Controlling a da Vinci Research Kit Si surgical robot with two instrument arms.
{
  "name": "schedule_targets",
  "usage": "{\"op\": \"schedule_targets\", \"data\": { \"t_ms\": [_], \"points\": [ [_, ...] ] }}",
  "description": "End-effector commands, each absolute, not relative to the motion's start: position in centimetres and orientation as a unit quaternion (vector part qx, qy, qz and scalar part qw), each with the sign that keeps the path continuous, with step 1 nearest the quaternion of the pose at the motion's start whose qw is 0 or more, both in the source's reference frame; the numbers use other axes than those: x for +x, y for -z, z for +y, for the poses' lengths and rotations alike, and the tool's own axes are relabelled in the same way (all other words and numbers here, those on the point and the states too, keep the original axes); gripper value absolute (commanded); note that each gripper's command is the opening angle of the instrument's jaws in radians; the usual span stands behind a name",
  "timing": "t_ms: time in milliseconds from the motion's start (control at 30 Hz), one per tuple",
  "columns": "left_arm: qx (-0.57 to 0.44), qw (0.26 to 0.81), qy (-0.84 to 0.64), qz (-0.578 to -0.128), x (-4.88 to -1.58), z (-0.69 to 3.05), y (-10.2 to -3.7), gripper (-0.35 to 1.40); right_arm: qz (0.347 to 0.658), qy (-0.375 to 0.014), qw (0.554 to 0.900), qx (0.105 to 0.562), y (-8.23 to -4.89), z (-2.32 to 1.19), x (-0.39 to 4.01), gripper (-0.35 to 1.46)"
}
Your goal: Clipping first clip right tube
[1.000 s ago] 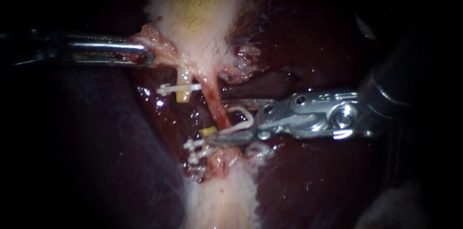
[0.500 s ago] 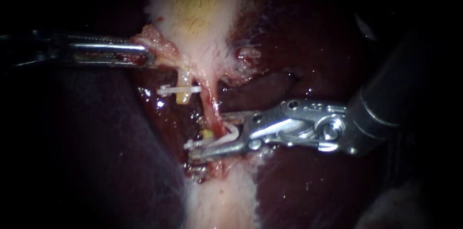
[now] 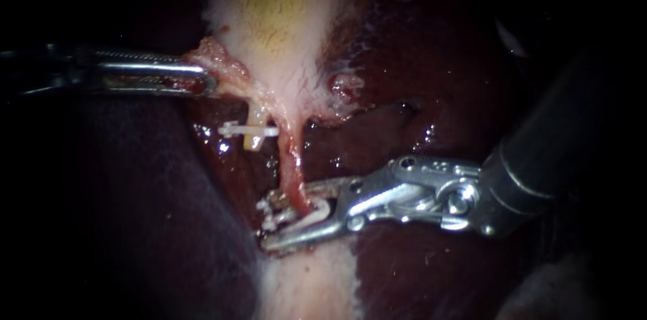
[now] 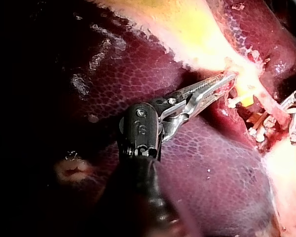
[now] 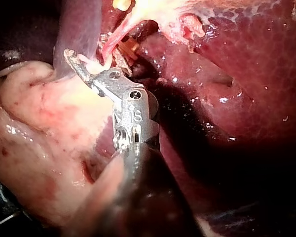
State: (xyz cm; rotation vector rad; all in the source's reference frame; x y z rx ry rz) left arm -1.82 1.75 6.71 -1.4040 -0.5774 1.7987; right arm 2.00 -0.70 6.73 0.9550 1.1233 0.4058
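The pink right tube (image 3: 291, 158) runs down from the pale gallbladder (image 3: 276, 17). My right instrument (image 3: 291, 217) comes in from the right. Its jaws straddle the tube low down and are still open, with a white clip (image 3: 323, 209) between them. In the right wrist view the same jaws (image 5: 86, 66) sit at the tube's base. My left instrument (image 3: 210, 79) is shut on a pink flap of gallbladder tissue (image 3: 219, 57), holding it to the left; its toothed jaws (image 4: 226, 79) also show in the left wrist view.
The yellowish left tube stub (image 3: 255, 135) carries a white clip (image 3: 248, 130). More white clips (image 3: 269, 211) sit just left of the right jaws. Dark red liver (image 3: 418, 57) surrounds the site, and a pale tissue band (image 3: 306, 279) runs downward.
My right instrument has moved left and down onto the right tube. Its jaws are still about as wide apart, and the clip is still open between them. The left instrument has not moved.
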Motion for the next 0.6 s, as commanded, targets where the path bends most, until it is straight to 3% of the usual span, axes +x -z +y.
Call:
{"op": "schedule_targets", "data": {
  "t_ms": [33, 600],
  "points": [
    [-0.551, 0.384, -0.706, -0.226, -1.82, 1.75, -6.71, -0.35, 0.509, -0.182, 0.723, 0.431, -6.76, -0.72, 1.98, 0.45],
    [-0.552, 0.381, -0.706, -0.228, -1.85, 1.73, -6.75, -0.35, 0.509, -0.176, 0.724, 0.432, -6.82, -0.81, 1.93, 0.33]
  ]
}}
